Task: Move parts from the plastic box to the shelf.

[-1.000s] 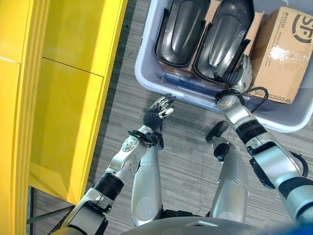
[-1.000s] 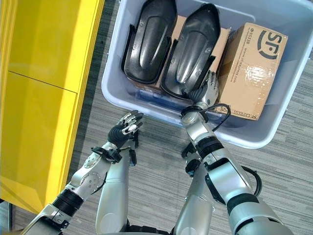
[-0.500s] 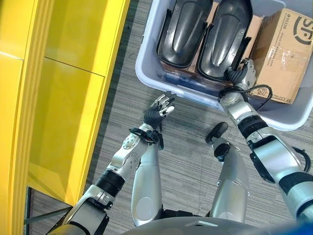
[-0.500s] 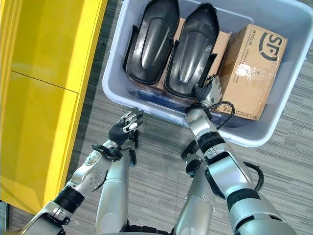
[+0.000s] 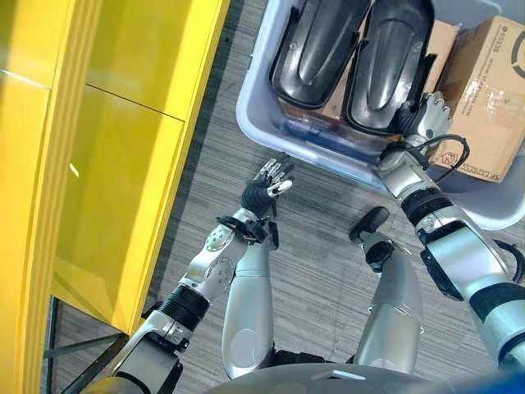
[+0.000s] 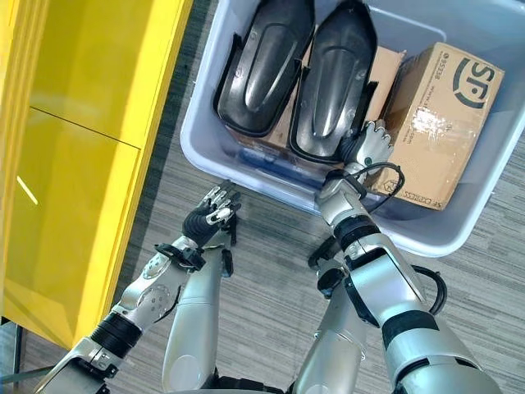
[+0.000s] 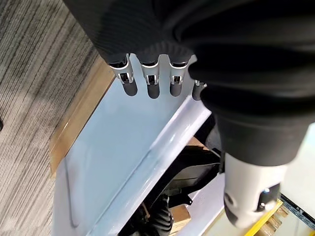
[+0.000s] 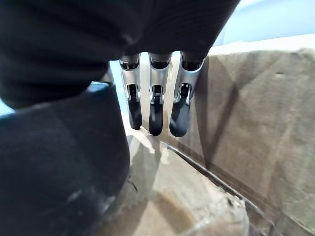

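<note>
Reaching into pale grey plastic box (image 6: pixel 246 168) | right hand (image 6: pixel 371 146) unclenched beside black moulded shell (image 6: pixel 335 78) (ungrasped) | left hand (image 6: pixel 212 217) relaxed, empty | risk: fingers slipping off smooth shell

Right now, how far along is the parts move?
Done: nothing visible; the yellow shelf has no parts in view. In hand: nothing gripped; the right hand reaches into the plastic box, fingers straight, between the right black part and the cardboard carton. The left hand hovers open outside. Left: both black parts, including the left one.
</note>
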### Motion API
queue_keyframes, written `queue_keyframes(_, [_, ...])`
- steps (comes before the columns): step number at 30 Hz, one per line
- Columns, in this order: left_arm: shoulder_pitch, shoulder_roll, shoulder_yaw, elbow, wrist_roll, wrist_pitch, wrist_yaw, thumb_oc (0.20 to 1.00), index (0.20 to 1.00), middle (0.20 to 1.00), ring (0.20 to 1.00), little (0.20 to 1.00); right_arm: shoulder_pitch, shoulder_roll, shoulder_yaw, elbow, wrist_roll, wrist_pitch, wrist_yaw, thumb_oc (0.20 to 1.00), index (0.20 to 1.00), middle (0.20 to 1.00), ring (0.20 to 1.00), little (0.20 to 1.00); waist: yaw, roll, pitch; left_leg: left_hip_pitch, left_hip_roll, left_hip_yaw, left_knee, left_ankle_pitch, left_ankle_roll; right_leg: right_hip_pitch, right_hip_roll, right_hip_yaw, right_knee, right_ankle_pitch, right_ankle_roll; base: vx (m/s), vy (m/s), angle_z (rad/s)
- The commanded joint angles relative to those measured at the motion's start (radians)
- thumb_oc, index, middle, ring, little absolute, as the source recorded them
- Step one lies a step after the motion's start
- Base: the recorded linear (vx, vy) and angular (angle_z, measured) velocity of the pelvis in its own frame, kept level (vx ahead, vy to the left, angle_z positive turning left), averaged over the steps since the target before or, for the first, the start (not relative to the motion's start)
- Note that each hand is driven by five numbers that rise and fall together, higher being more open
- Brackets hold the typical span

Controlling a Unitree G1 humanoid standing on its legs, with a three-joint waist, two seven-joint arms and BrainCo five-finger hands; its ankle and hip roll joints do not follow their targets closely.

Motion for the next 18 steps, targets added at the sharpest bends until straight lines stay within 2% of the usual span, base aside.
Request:
queue_keyframes(1, [-0.005,0.02,-0.035,-0.091,-0.012,-0.051,-0.06,1.0,1.0,1.0,1.0,1.0,0.107,0.006,-0.001,0.013,0.047,-0.181,-0.028,0.2,0.2,0.2,0.2,0.2,0.024,0.071,0.061,0.047,-0.036,0.084,-0.056,-0.014,0.037,0.059,-0.011,0.063,-0.001,0.04,0.14,-0.02,-0.123,-0.08])
queue_keyframes(2, [0.019,0.034,-0.022,-0.098,-0.014,-0.055,-0.077,1.0,1.0,1.0,1.0,1.0,0.145,-0.03,-0.028,-0.044,0.036,-0.245,-0.057,0.2,0.2,0.2,0.2,0.2,0.01,0.059,0.061,0.114,-0.022,0.102,-0.075,-0.018,0.031,0.118,-0.007,0.059,-0.042,0.046,0.146,-0.01,-0.105,-0.11])
queue_keyframes(4, [0.043,0.047,-0.011,-0.116,-0.011,-0.055,-0.076,1.0,1.0,1.0,1.0,1.0,0.181,-0.06,-0.058,-0.101,0.032,-0.29,-0.077,0.2,0.2,0.2,0.2,0.2,-0.003,0.048,0.061,0.167,-0.011,0.116,-0.09,-0.022,0.027,0.164,-0.003,0.059,-0.074,0.052,0.149,0.01,-0.073,-0.18])
queue_keyframes(6, [0.088,0.066,0.018,-0.154,-0.022,-0.054,-0.072,1.0,1.0,1.0,1.0,1.0,0.245,-0.101,-0.108,-0.236,0.034,-0.32,-0.093,0.2,0.2,0.2,0.2,0.2,-0.025,0.03,0.061,0.258,0.009,0.14,-0.117,-0.025,0.02,0.24,0.003,0.062,-0.118,0.052,0.159,0.02,-0.063,-0.3])
queue_keyframes(7, [0.091,0.068,0.02,-0.157,-0.022,-0.054,-0.071,1.0,1.0,1.0,1.0,1.0,0.252,-0.102,-0.113,-0.245,0.035,-0.315,-0.088,0.2,0.2,0.2,0.2,0.2,-0.026,0.028,0.061,0.265,0.009,0.141,-0.12,-0.025,0.019,0.246,0.004,0.062,-0.122,0.052,0.159,0.02,-0.075,-0.29])
queue_keyframes(9, [0.118,0.078,0.044,-0.181,-0.016,-0.051,-0.067,1.0,1.0,1.0,1.0,1.0,0.303,-0.11,-0.162,-0.324,0.046,-0.35,-0.083,0.2,0.2,0.2,0.2,0.2,-0.04,0.018,0.061,0.343,0.015,0.152,-0.145,-0.028,0.018,0.314,0.007,0.066,-0.149,0.047,0.166,0.03,-0.053,-0.2])
queue_keyframes(15, [0.142,0.096,0.073,-0.202,-0.009,-0.029,-0.067,1.0,1.0,1.0,1.0,1.0,0.331,-0.1,-0.227,-0.417,0.063,-0.357,-0.05,0.2,0.2,0.2,0.2,0.2,-0.049,0.012,0.061,0.471,0.013,0.164,-0.187,-0.025,0.015,0.446,0.016,0.057,-0.196,0.04,0.169,0.04,-0.031,-0.15])
queue_keyframes(18, [0.168,0.105,0.101,-0.203,-0.002,-0.021,-0.076,1.0,1.0,1.0,1.0,1.0,0.35,-0.076,-0.26,-0.445,0.121,-0.322,-0.003,0.2,0.2,0.2,0.2,0.2,-0.056,0.007,0.061,0.581,0.017,0.17,-0.229,-0.014,0.009,0.57,0.038,0.047,-0.245,0.038,0.161,0.09,-0.036,-0.09])
